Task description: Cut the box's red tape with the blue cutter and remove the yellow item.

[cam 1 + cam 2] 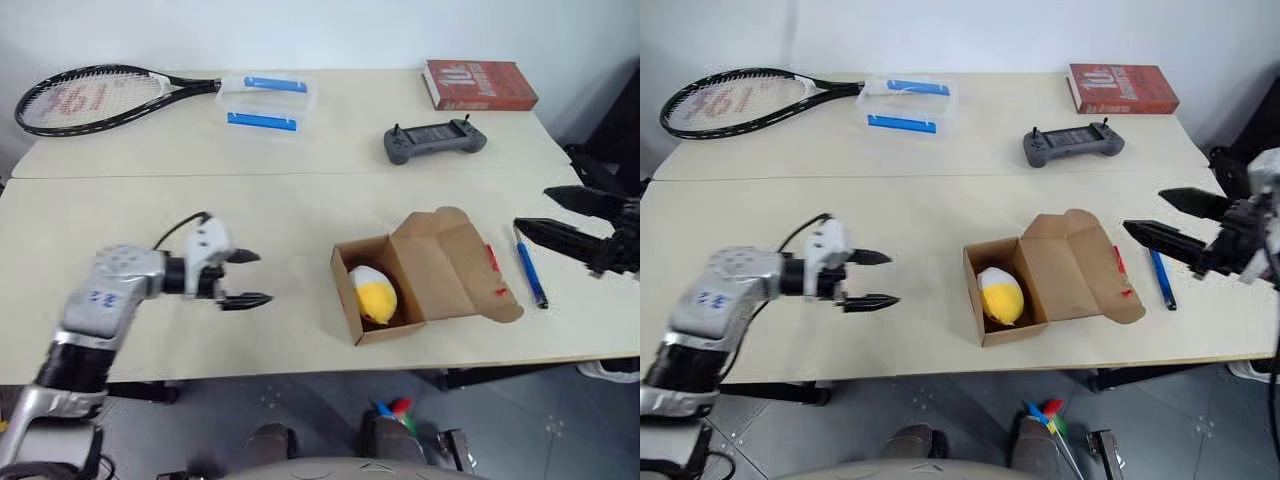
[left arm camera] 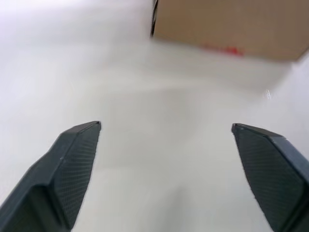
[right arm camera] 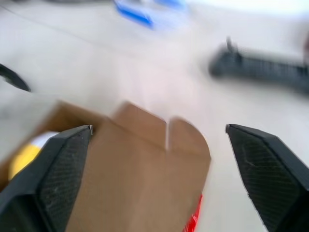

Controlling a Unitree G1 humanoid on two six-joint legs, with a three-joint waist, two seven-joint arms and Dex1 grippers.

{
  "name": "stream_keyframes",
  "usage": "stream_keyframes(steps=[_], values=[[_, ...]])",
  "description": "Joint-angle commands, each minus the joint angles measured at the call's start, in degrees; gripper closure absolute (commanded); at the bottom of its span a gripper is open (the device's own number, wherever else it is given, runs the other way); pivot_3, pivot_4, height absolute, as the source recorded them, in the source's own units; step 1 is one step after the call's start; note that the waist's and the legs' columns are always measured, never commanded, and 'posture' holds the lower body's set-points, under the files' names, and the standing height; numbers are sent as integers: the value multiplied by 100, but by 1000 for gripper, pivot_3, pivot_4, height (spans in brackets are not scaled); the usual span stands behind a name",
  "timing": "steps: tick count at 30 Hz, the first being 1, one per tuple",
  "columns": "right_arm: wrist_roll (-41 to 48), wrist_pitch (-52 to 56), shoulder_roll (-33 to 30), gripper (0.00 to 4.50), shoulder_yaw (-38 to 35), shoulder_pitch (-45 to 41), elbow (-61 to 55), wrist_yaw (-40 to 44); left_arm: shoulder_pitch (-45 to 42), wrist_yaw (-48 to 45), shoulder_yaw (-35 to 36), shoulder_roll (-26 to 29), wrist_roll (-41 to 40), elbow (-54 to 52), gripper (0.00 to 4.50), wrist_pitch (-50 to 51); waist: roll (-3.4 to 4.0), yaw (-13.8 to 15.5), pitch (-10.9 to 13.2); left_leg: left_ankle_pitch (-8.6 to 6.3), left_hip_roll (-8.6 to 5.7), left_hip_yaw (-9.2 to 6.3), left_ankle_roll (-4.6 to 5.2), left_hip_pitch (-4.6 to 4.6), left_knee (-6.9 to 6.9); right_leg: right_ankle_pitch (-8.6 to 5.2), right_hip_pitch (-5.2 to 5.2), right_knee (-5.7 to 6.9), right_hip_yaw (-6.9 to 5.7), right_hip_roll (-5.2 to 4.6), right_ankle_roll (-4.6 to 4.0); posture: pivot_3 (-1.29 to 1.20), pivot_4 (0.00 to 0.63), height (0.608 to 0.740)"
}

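Brown cardboard marked the centre of the scene: the box (image 1: 420, 275) lay on the table (image 1: 300, 215) with its lid flap thrown back toward the robot's right, scraps of the red tape (image 1: 492, 258) showing along the flap's edge. Inside the open cavity, on the side nearest the left arm, sat the yellow item (image 1: 374, 297), white end up and plainly exposed. The blue cutter (image 1: 530, 273) rested on the table just beyond the flap, its long axis running roughly away from the robot.

Both pincers stood spread wide and empty. The left gripper (image 1: 246, 278) hovered over bare table well to the left of the box, fingers pointing level toward it. The right gripper (image 1: 570, 222) hung at the right edge, above and beside the cutter, aimed back across the flap.

Judging by this layout, cutting looked done and only the removal was left. The item lay to the right of the left gripper with an open mouth between them, while the right gripper would have had to reach over the raised flap, so the left arm seemed better placed.
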Motion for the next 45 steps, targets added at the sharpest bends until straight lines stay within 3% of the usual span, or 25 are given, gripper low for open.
stream_keyframes(steps=[1,3,5,7,9,12,15,18,22,26,28,35,38,44,45], values=[[64,-341,-130,0,-167,273,-221,935,356,-285,613,204,-375,-81,16,-275,-1,18,1,0,1,0,-1,7,1,0,8,0,1,0,0,0,150,740],[-326,-923,-168,0,-3,766,-632,1699,955,-471,1122,444,-415,24,16,-603,0,47,1,-1,0,-1,0,12,6,0,15,0,7,0,0,0,150,740],[-397,-1327,52,0,126,915,-1046,1850,1587,-656,1544,752,-380,196,16,-749,1,43,2,-6,3,-1,-8,21,0,-1,15,3,9,1,-1,0,150,740],[-541,-1866,415,0,210,1012,-1393,1864,2377,-795,2055,1207,-481,-140,16,-185,-6,-9,8,-7,6,1,-10,21,-1,-2,10,6,9,1,-4,0,150,740],[-803,-2263,545,0,238,1111,-1437,1968,2593,-743,2311,1414,-892,-640,16,516,-12,-17,17,-13,16,6,-20,29,-5,-5,11,11,7,11,-10,0,150,740],[-642,-2152,746,0,54,1286,-1507,1653,1925,-586,2128,1675,-1629,-1446,16,1549,-13,157,24,-13,13,-6,-15,29,12,-5,25,11,16,8,-10,0,150,740],[-581,-2263,870,0,9,1351,-1550,1587,459,-377,1348,1566,-1944,-1663,16,2189,-12,279,24,-10,3,-24,-14,32,23,-5,34,22,33,7,-11,0,150,740],[-348,-2071,770,0,-192,1448,-1457,1614,-1625,-244,-112,1045,-1753,-1523,16,3045,-9,272,22,-9,-2,-8,-14,39,19,-5,30,34,36,8,-10,0,150,740],[-105,-1827,635,0,-410,1459,-1416,1501,-3600,-261,-1710,47,-1262,-932,16,3592,-16,209,21,-6,-8,4,-10,44,16,-3,29,39,36,8,-7,0,150,740],[-367,-1983,629,0,-636,1773,-1529,1636,-4747,-194,-3167,-1185,-476,-117,16,3478,-19,193,23,-6,-8,12,-9,41,6,-3,27,22,35,9,-6,0,150,740],[-382,-1952,691,0,-810,2072,-1800,1603,-4957,-44,-3741,-1715,-21,219,16,3224,-18,212,23,-7,-8,14,-8,40,0,-4,24,16,35,9,-4,0,150,740],[20,-1792,1109,0,-1465,2810,-2733,904,-5058,404,-4305,-2929,953,1494,16,2336,-22,212,27,-6,-5,16,-6,30,7,-4,13,15,38,9,-4,0,150,740],[90,-1843,1285,0,-1539,3051,-2989,661,-5012,420,-4394,-3228,1213,1731,16,2163,-24,220,28,-6,-6,17,-4,28,15,-4,15,13,44,9,-5,0,150,740],[179,-1935,1426,0,-1560,3323,-3225,388,-4862,410,-4642,-3313,1886,2018,16,1552,-24,228,28,-8,-5,16,1,26,20,-4,15,13,47,9,-6,0,150,740],[164,-1967,1436,0,-1555,3357,-3219,384,-4841,427,-4619,-3349,1943,2069,403,1467,-24,228,28,-8,-5,16,1,26,21,-4,15,14,47,9,-6,0,150,740]])
